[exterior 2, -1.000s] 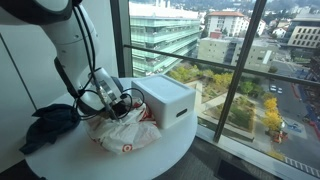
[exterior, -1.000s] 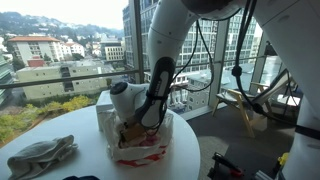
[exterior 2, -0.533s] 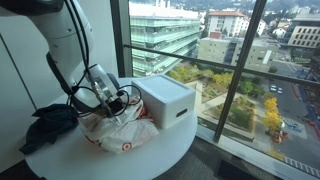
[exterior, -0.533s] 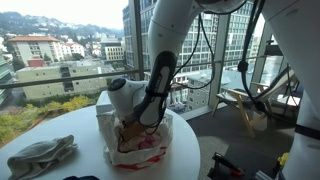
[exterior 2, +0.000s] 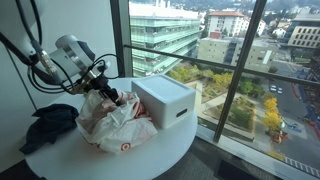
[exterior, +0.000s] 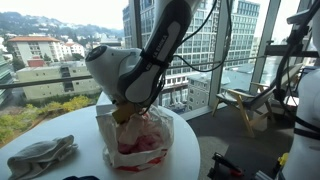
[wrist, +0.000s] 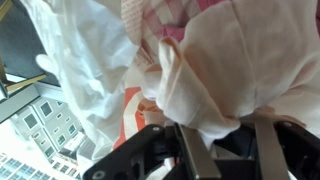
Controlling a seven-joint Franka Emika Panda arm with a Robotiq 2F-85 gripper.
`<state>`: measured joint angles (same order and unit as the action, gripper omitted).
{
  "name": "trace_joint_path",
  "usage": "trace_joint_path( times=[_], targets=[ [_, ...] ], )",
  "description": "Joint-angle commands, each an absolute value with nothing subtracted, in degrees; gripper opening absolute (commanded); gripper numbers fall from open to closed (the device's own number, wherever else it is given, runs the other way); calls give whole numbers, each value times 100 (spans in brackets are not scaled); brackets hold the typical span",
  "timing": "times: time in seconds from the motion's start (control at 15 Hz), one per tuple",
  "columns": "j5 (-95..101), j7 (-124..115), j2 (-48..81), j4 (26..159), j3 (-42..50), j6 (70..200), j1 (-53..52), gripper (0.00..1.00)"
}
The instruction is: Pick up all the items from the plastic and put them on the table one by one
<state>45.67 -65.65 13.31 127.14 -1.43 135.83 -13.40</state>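
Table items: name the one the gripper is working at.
The white plastic bag with red print, mid-table: the gripper sits at its top. The dark cloth bundle and the white box lie to either side, away from the gripper.

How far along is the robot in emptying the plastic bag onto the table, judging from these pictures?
Done: two cloths lie on the table beside the bag, possibly taken out already. In hand: the gripper, at the bag's mouth, is shut on pale fabric. Left: setting that down, then whatever else the bulging bag holds.
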Motion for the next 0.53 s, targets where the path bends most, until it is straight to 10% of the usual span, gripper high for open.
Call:
trace_joint_path(
  times=[0.0, 0.47],
  targets=[
    [3156, -5440, 227, 12907, -671, 12191, -1358, 5],
    [2811, -5026, -1177, 12380, -1752, 10262, -1711, 5]
  ],
)
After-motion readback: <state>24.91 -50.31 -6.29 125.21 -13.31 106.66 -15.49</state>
